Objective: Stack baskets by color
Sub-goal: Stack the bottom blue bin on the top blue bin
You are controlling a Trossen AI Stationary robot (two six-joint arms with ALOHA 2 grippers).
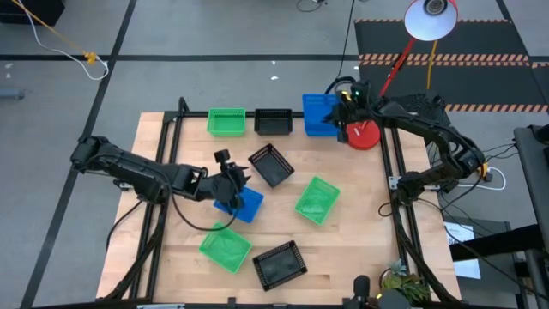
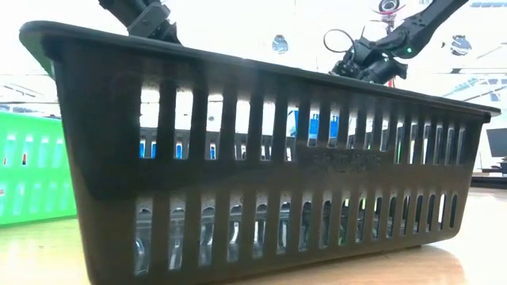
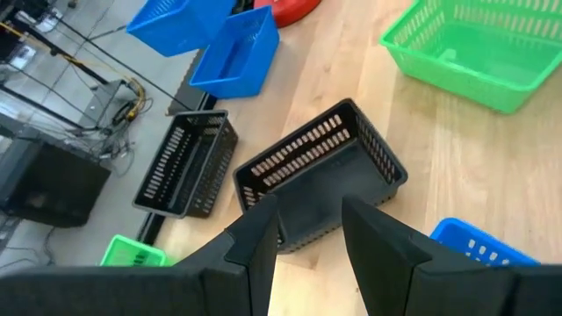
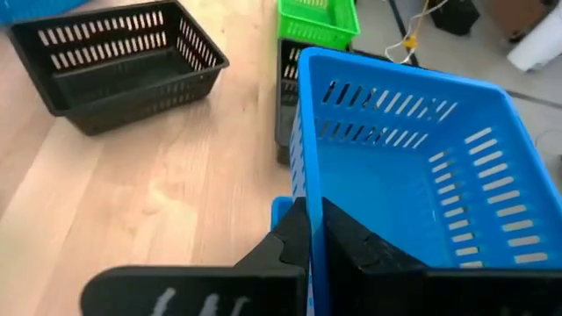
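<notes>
My right gripper [image 4: 314, 213] is at the far right of the table [image 1: 154, 172], shut on a blue basket [image 4: 413, 167]. A second blue basket [image 3: 233, 53] stands just beside and below it, near the red lamp base [image 1: 362, 133]. Toward the middle, my left gripper [image 3: 307, 215] hangs open. A third blue basket [image 1: 244, 204] lies partly below it and a black basket [image 3: 320, 171] just ahead. Along the far edge stand a green basket [image 1: 226, 121] and a black one [image 1: 273, 121]. My right gripper pinches one long side wall of the blue basket at its rim [image 4: 303, 189], one finger inside the basket and one outside. The fingers slant downward at it from the table's right. The basket hangs tilted [image 3: 171, 22]; whether it touches the blue basket below I cannot tell.
Two green baskets lie open side up, one right of centre [image 1: 317, 199] and one near the front [image 1: 226, 249]. Beside that one, a black basket [image 1: 280, 263] fills the low view [image 2: 261, 158]. A white lamp head [image 1: 431, 19] hangs beyond the far right corner.
</notes>
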